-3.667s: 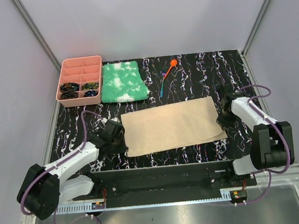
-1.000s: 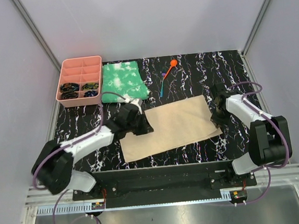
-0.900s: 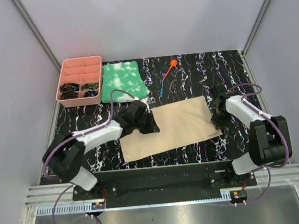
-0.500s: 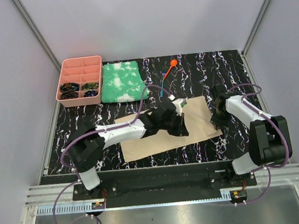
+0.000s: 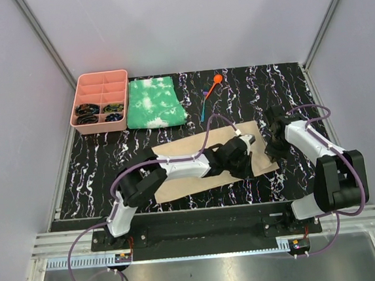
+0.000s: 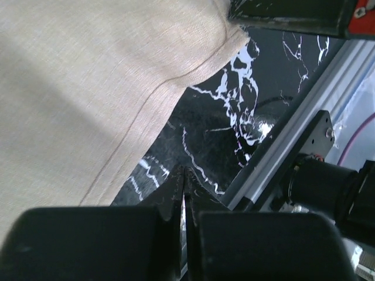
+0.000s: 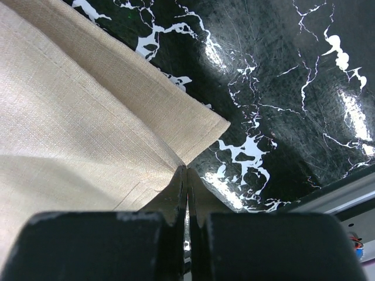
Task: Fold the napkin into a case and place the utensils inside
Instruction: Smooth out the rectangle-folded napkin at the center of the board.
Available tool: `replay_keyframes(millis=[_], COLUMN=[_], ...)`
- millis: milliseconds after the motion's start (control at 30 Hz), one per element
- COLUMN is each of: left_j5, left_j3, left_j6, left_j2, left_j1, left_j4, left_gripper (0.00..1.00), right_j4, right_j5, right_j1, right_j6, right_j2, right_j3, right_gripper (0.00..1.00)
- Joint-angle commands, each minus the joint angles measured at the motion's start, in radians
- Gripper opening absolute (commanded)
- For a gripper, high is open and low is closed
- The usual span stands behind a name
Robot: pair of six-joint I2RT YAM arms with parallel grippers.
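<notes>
Found left gripper and right gripper both clenched at the right end of the napkin.
Saw left fingers pinched fully together with nothing between, tips over the bare black marbled table just beside the napkin's hem; noted left arm stretched low across the cloth. Saw right tips touching the napkin's corner edge; could not tell whether cloth was pinched. Found napkin lying mid-table, utensils apart beyond its far edge.
</notes>
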Motion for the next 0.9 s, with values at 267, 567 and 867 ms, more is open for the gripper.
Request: replay_keyframes(millis=[267,567,867], left_j5=[-0.128,-0.194,-0.209], left_j3=[0.173,0.2,0.209], left_j6=[-0.128,-0.152,-0.145], left_j2=[0.155,0.168,0.18], left_j1=[-0.039,-0.048,-0.044], left_j4=[-0.028,-0.07,-0.036], left_gripper=[0.0,0.0,0.0], right_j4=[-0.058,-0.136,-0.144], right_j5=[-0.014,-0.003,0.08], right_j1=[0.0,-0.002,-0.002], right_j6=[0.02,0.065,0.135], right_j2=[-0.061,-0.101,-0.11], right_j3=[0.046,0.057,-0.023], right_gripper=[0.0,0.0,0.0])
